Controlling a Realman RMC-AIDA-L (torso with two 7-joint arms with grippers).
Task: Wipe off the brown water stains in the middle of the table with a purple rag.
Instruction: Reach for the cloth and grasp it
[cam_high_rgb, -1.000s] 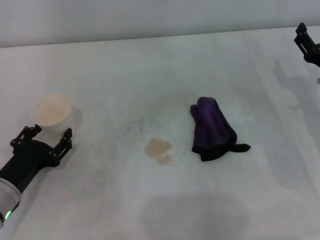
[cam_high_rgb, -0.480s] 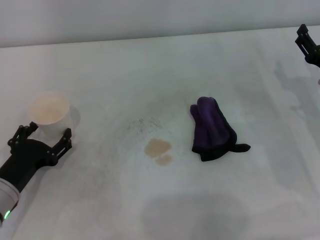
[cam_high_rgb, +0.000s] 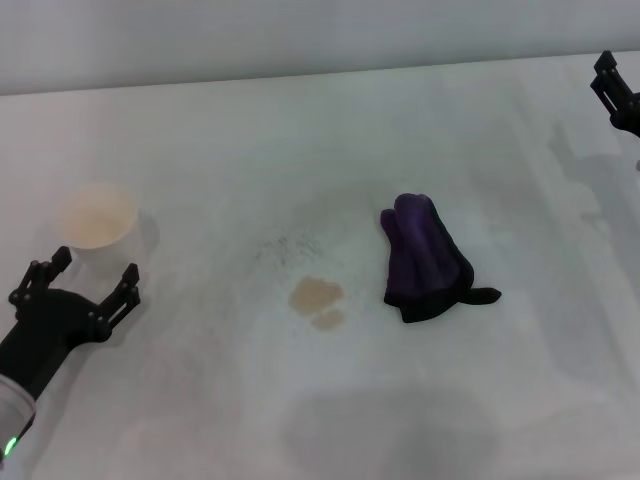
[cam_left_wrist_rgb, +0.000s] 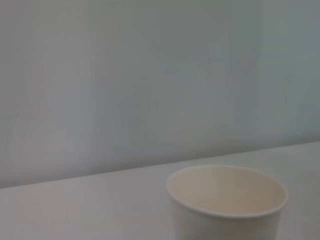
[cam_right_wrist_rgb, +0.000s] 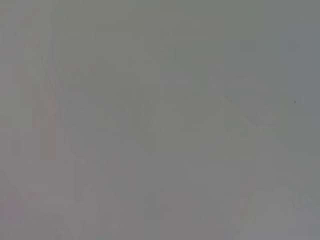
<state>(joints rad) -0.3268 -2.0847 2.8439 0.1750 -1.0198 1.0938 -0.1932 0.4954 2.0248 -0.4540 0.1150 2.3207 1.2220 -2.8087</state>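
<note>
**Mia:** What is on the table (cam_high_rgb: 230, 150)?

**Ben:** It is white, flat and smooth, with a faint grey speckled smudge (cam_high_rgb: 288, 248) near the middle. Just in front of the smudge are the brown water stains (cam_high_rgb: 318, 300), two thin tan blotches, one big and one small, touching each other.

**Mia:** Where is the purple rag (cam_high_rgb: 424, 258)?

**Ben:** It lies just to the right of the stains, not touching them. It is soft and bunched in folds, with a black edge and a little black tail sticking out to the right.

**Mia:** And the cup?

**Ben:** The white paper cup (cam_high_rgb: 99, 222) stands upright on the left side, round and open on top.

**Mia:** What do the arms do?

**Ben:** The left gripper (cam_high_rgb: 78, 280) is low, just in front of the cup. Its two black fingers are spread wide and hold nothing. The right gripper (cam_high_rgb: 618, 90) is up at the far right edge, well apart from the rag. Its fingers stand wide open.
</note>
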